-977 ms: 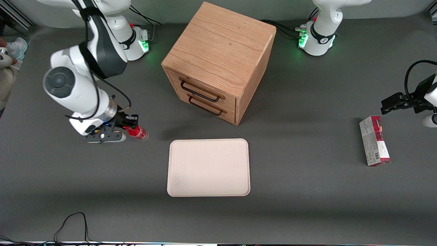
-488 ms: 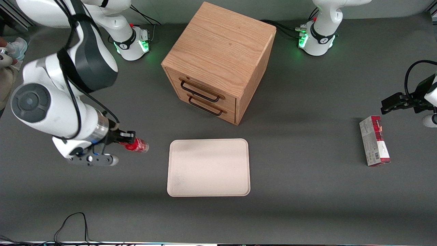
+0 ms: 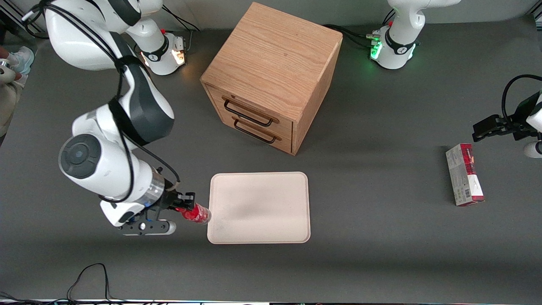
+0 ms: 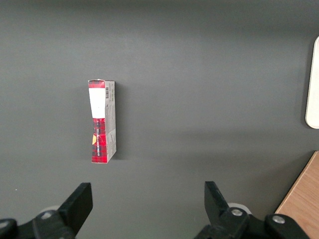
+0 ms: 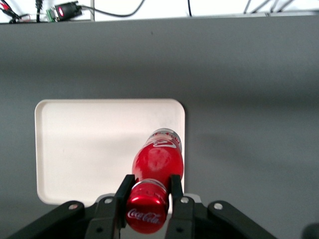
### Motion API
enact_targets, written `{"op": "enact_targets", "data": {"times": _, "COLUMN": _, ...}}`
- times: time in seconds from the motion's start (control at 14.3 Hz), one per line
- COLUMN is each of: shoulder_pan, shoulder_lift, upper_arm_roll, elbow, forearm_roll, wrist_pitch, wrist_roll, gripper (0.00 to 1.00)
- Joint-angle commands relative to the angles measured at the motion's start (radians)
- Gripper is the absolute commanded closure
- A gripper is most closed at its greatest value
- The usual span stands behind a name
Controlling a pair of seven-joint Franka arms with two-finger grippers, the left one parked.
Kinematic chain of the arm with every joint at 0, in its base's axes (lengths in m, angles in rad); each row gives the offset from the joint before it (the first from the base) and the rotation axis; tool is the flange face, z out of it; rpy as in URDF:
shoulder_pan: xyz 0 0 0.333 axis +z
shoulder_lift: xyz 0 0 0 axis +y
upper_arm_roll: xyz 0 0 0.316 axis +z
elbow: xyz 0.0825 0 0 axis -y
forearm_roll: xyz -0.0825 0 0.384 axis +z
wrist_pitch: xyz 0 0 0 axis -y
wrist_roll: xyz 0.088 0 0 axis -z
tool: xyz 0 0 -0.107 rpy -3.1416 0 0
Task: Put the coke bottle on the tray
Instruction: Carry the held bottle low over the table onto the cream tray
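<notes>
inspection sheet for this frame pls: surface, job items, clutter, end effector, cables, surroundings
Surface: dark grey table.
Job's things: bottle held off the table at the tray edge, base toward it; tray bare.
Clutter: wooden cabinet, drawers shut; carton lying toward the parked arm's end.
End effector: gripper shut on the bottle's neck, beside the tray.
Cables: black loop at the near table edge.
Surroundings: someone's shoe off the table.
</notes>
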Motion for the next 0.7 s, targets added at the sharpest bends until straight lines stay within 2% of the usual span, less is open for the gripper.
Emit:
{"op": "enact_targets", "data": {"times": 0.0, "shoulder_pan": 0.011, "shoulder_lift": 0.052, "upper_arm_roll": 0.018, "elbow": 0.012, "forearm_roll": -0.042, "wrist_pitch": 0.089, "wrist_roll": 0.020, "gripper": 1.00}}
{"op": "enact_targets", "data": {"times": 0.42, "shoulder_pan": 0.019, "shoulder_lift": 0.083, "upper_arm_roll": 0.009, "elbow": -0.170, "forearm_roll": -0.058, "wrist_pitch": 0.307, "wrist_roll": -0.002, "gripper": 1.00}}
{"op": "enact_targets", "data": {"times": 0.63, "shoulder_pan": 0.029, "shoulder_lift": 0.093, "upper_arm_roll": -0.023, "elbow": -0.189, "forearm_roll": -0.058, "wrist_pitch": 0.323, "wrist_roll": -0.008, "gripper": 1.00}}
